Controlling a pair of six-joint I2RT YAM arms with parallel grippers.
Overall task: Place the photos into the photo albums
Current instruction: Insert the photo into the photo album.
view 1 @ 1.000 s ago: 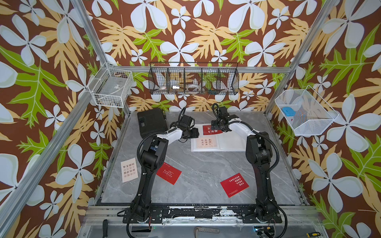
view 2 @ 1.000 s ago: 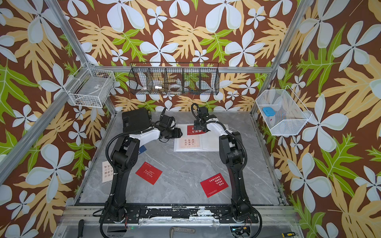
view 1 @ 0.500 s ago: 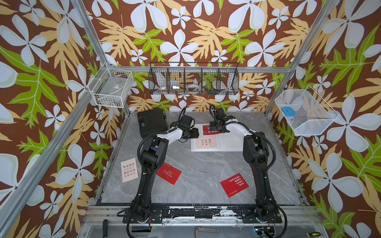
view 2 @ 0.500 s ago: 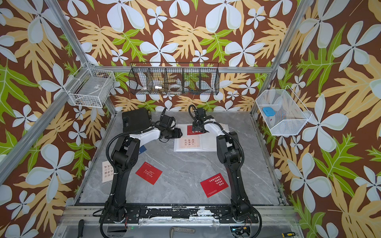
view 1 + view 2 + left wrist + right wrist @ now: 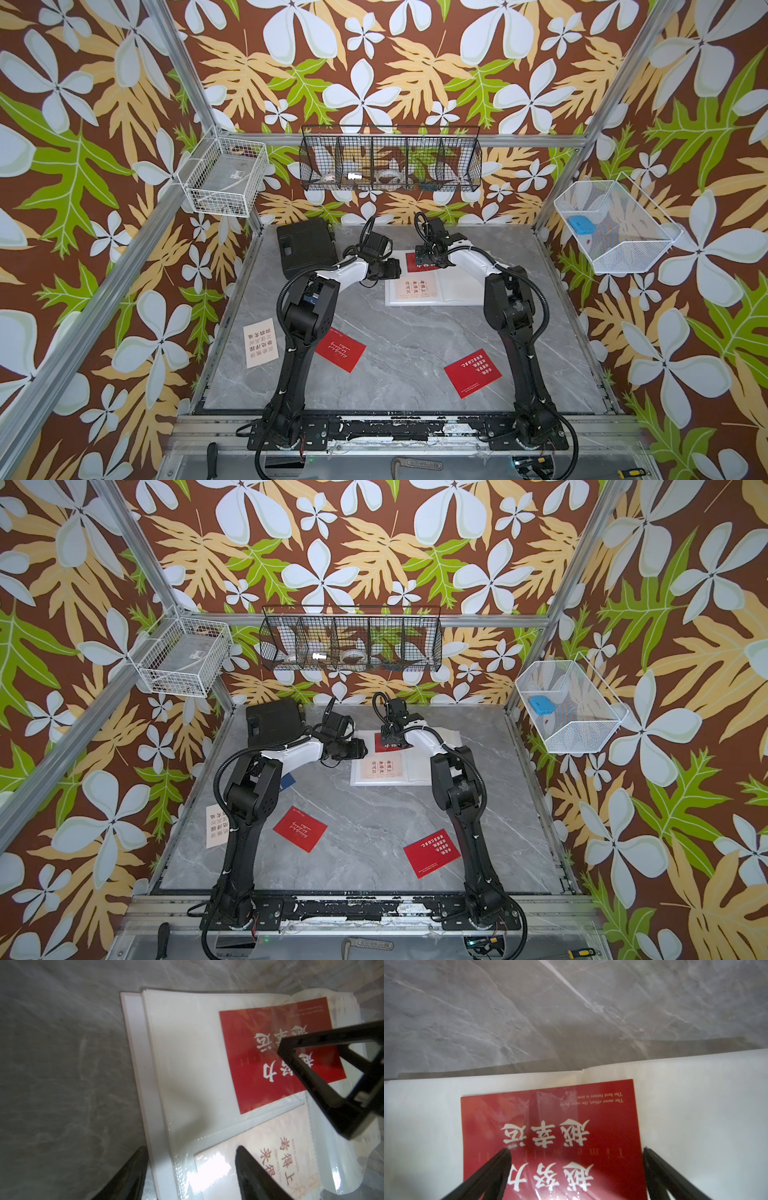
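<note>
Right wrist view: right hand [image 5: 576, 1150], fingers wide apart, straddles a red photo [image 5: 550, 1118] seemingly part-sleeved in the album [image 5: 695, 1105]; left hand [image 5: 191, 1148] also apart. Next, probably push it home.

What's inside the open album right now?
Red card in the far sleeve, cream card in the near sleeve, same page. Right arm covers part of the facing page, so anything there is hidden.

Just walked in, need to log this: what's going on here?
Two arms are filling an open photo album. A red card and a cream card sit in its pockets. The right gripper hangs open over the red card; the left gripper, open, is at the album's edge. Loose cards lie on the table.
</note>
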